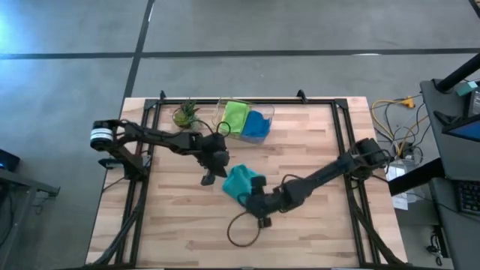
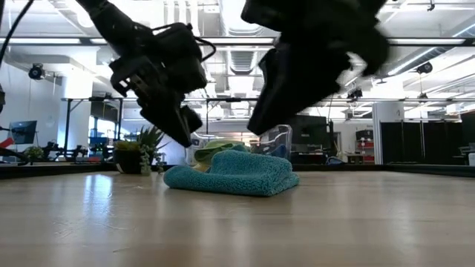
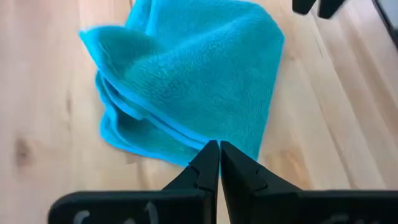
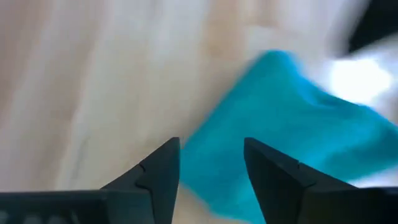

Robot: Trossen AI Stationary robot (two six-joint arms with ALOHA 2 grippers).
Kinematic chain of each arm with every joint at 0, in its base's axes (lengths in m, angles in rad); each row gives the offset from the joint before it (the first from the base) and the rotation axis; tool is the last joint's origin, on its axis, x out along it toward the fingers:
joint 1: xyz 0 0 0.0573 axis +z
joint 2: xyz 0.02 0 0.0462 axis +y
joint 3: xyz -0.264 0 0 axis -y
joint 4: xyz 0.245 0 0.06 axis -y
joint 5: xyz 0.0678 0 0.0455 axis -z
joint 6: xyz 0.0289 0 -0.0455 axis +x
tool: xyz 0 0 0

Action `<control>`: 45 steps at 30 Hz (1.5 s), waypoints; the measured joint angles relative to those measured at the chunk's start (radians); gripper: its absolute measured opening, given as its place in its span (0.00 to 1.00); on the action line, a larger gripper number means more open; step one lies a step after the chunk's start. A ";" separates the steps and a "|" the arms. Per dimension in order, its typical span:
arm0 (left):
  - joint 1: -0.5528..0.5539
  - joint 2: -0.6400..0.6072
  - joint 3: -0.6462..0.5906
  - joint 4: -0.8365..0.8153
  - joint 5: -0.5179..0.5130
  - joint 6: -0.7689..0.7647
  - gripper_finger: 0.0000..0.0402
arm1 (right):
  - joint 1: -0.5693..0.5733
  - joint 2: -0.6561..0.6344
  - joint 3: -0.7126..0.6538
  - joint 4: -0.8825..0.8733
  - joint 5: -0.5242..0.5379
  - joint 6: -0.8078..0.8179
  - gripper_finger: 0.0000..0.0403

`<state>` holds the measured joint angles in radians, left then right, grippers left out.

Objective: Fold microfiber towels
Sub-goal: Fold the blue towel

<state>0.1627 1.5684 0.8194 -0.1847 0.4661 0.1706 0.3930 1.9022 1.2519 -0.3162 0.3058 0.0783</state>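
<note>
A teal towel (image 1: 240, 181) lies folded in several layers on the middle of the wooden table (image 1: 315, 232), its layered edges showing in the left wrist view (image 3: 186, 74). My left gripper (image 1: 209, 178) is shut with nothing in it. It hangs just above the towel's left edge (image 2: 178, 178), clear of it. My right gripper (image 4: 211, 155) is open and slants down over the towel's near right side (image 1: 253, 196), with nothing between its fingers. A lime green towel (image 1: 235, 114) and a blue towel (image 1: 257, 124) lie in the clear bin at the far edge.
The clear plastic bin (image 1: 271, 112) and a small potted plant (image 1: 185, 114) stand at the table's far edge. A dark cable loop (image 1: 240, 229) hangs from my right arm, near the towel's near side. Black frame rails (image 1: 150, 150) run along the table's left and right sides.
</note>
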 joint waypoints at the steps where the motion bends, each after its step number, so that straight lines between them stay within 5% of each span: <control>1: -0.002 0.002 -0.009 0.018 0.000 -0.035 0.00 | -0.001 -0.001 -0.001 0.006 0.035 0.057 0.43; 9: -0.069 0.033 -0.040 0.212 -0.013 -0.242 0.00 | -0.127 0.007 -0.030 0.076 0.057 0.332 0.34; 14: -0.093 0.065 -0.031 0.269 -0.038 -0.343 0.00 | -0.215 0.039 -0.042 0.094 -0.026 0.377 0.25; 25: -0.200 0.147 -0.035 0.083 -0.062 -0.400 0.00 | -0.276 0.103 -0.053 0.125 -0.157 0.391 0.03; 37: -0.208 -0.104 -0.044 0.090 -0.233 -0.400 0.00 | -0.282 0.059 -0.063 0.135 -0.153 0.389 0.02; 45: -0.196 0.035 -0.031 0.285 -0.241 -0.429 0.00 | -0.250 0.003 -0.091 0.133 -0.145 0.459 0.02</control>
<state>-0.0335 1.6033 0.7882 0.1007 0.2255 -0.2579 0.1435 1.9050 1.1612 -0.1832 0.1608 0.5372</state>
